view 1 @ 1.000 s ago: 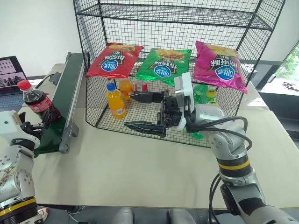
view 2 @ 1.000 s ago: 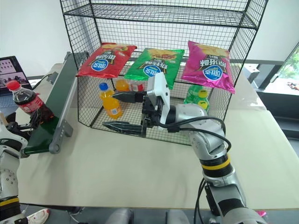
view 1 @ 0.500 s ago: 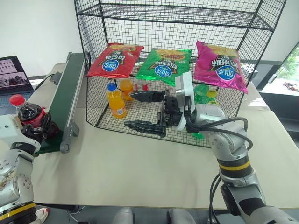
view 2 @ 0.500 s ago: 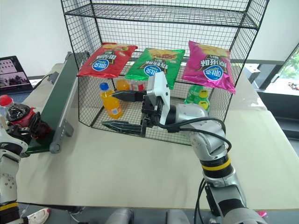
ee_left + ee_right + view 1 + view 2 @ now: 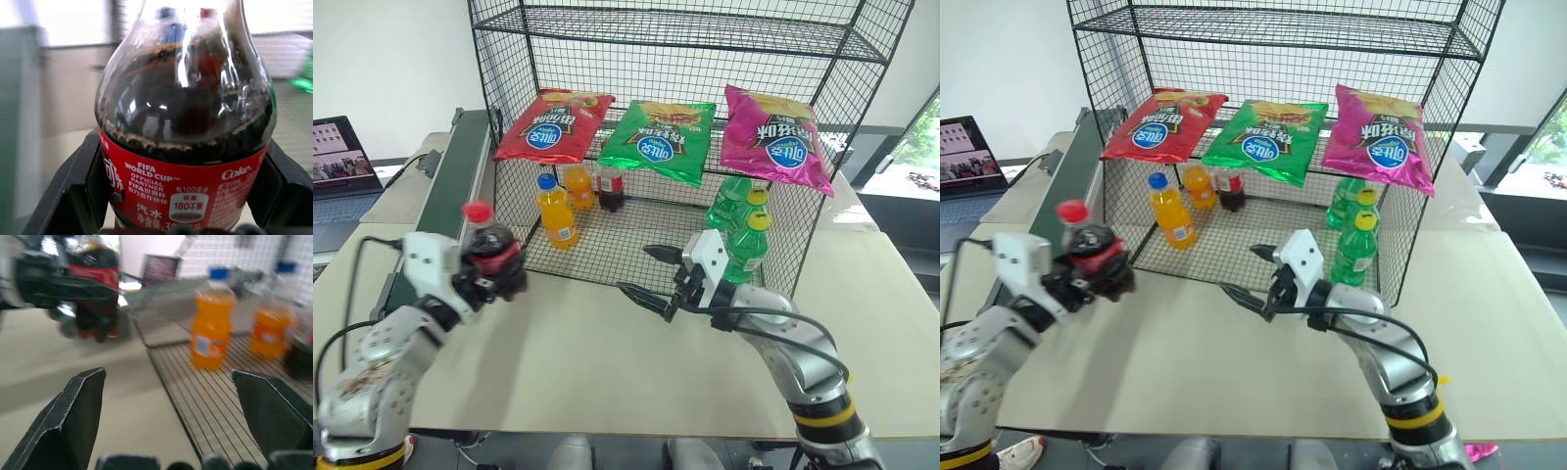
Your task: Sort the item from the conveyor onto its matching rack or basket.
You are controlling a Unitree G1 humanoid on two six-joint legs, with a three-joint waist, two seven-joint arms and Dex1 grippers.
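The cola bottle [image 5: 493,251], red-capped with a red label, hangs upright above the table just in front of the basket's left corner, with my left gripper [image 5: 495,276] shut on its label. The left wrist view has the bottle [image 5: 186,147] between both black fingers [image 5: 73,196]. The dark green conveyor [image 5: 450,186] runs along the table's left side, behind that arm. My right gripper [image 5: 634,270] stands open and empty over the table at the front edge of the black wire basket [image 5: 617,235], pointing left toward the bottle [image 5: 95,279].
In the basket stand two orange-soda bottles [image 5: 554,211], another cola bottle [image 5: 610,188] and green bottles [image 5: 744,235]. Three chip bags [image 5: 656,137] lie on the slanted tier above. A laptop [image 5: 337,157] sits far left.
My left gripper closed on the cola bottle and carried it off the conveyor to the right. The right gripper dropped lower in front of the basket, still above the table.
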